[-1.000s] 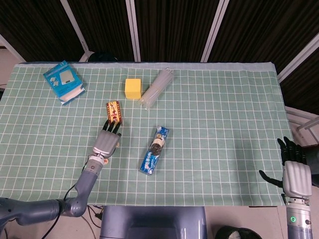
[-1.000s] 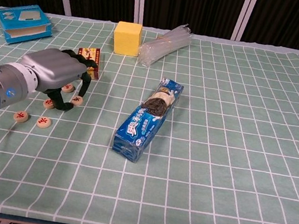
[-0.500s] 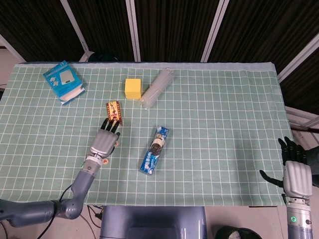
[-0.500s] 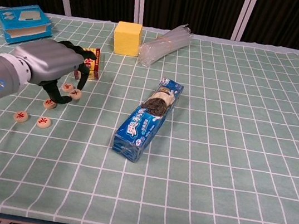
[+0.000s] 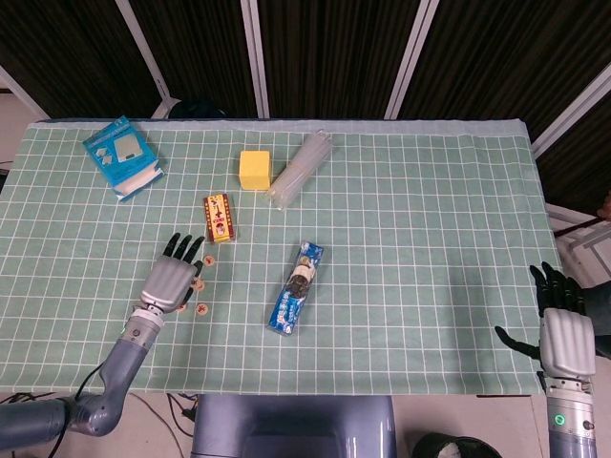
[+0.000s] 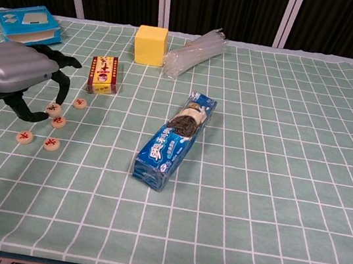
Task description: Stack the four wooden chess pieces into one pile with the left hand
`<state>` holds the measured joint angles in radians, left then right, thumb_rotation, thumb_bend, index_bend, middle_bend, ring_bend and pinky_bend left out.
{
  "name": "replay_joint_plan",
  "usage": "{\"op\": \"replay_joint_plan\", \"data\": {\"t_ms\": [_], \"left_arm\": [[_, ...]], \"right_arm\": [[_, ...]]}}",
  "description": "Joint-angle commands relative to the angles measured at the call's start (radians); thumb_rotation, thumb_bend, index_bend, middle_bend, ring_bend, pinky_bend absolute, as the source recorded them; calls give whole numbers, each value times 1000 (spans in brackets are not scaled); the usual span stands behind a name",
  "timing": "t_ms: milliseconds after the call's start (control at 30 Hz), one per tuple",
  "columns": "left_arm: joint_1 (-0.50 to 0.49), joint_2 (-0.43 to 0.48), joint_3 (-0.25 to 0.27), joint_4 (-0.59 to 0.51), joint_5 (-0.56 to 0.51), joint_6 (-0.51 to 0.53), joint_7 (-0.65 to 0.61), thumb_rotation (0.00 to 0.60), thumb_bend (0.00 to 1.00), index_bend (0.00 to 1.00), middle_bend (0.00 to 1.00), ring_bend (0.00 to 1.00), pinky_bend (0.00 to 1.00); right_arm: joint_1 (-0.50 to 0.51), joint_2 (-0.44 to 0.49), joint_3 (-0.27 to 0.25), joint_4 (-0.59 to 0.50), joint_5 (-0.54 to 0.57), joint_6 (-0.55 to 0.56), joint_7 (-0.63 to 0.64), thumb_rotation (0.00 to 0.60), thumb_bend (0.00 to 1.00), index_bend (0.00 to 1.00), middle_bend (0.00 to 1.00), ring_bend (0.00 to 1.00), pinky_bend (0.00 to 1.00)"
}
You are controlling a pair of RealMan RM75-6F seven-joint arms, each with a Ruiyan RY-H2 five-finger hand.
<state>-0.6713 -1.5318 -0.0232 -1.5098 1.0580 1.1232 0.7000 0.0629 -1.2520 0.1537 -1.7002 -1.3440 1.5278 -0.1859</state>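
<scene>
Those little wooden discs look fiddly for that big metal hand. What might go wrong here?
The left hand hovers with fingers around one chess piece; the other pieces lie close, so a finger may knock the neighbouring piece away. The red box sits nearby and could get bumped. Flat discs may also slip from a pinch.

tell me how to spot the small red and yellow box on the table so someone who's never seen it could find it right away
Start at the yellow cube near the table's far edge, then come toward the robot and a little to its left. The small red and yellow box lies flat there, just beyond the round wooden chess pieces. It is the only patterned red box; its neighbours are tan discs with red characters.
</scene>
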Motion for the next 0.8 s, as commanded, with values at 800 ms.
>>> {"op": "replay_joint_plan", "data": {"t_ms": [800], "left_arm": [[-5, -56, -22, 43, -28, -27, 67, 600, 314, 466, 24, 0, 0]], "right_arm": [[-1, 2, 3, 2, 10, -3, 8, 600, 233, 0, 11, 0, 0]]}}
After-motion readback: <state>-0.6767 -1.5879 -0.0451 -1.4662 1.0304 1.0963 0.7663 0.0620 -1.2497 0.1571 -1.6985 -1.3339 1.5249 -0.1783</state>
